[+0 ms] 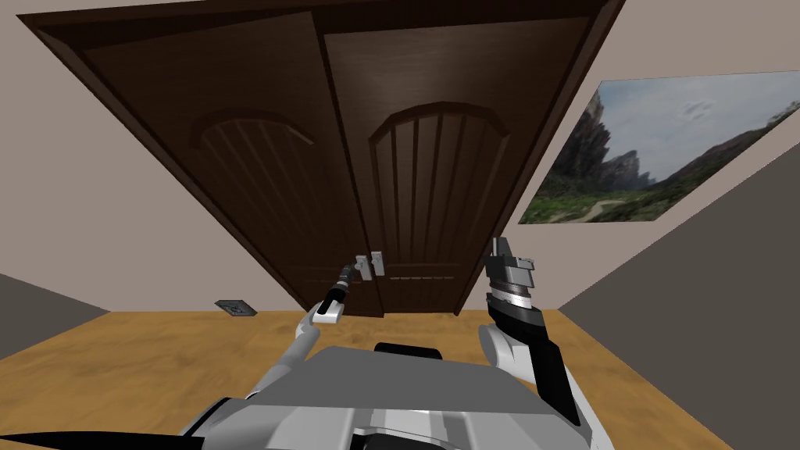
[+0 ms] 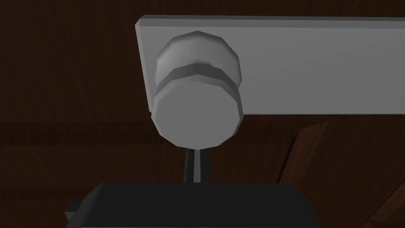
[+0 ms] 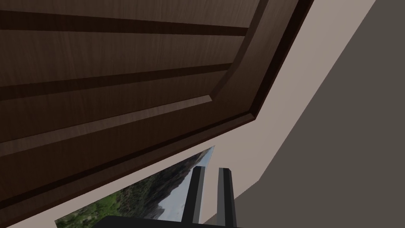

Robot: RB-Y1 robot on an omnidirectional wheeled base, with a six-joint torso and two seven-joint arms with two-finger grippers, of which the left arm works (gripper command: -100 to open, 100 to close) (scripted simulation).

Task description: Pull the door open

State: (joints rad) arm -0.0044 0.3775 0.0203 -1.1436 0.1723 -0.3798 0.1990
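A dark brown double door [image 1: 437,180] stands with its left leaf slightly ajar right in front of me. Two small grey handle plates [image 1: 369,265] sit on either side of the centre seam. My left gripper [image 1: 353,271] reaches up to the plate on the left leaf. In the left wrist view a round grey knob [image 2: 197,118] juts from its grey plate [image 2: 308,67]. My left gripper [image 2: 196,152] is shut, blades side by side, with its tips at the knob's rim and not around it. My right gripper [image 1: 500,246] is raised beside the right leaf, and the right gripper [image 3: 211,169] is open and empty.
A landscape picture [image 1: 664,148] hangs on the same wall as the door, to its right, close to the door frame [image 3: 253,114]. A small dark plate [image 1: 236,308] lies on the wooden floor [image 1: 117,367] by the left leaf. A grey wall [image 1: 703,312] closes in on my right.
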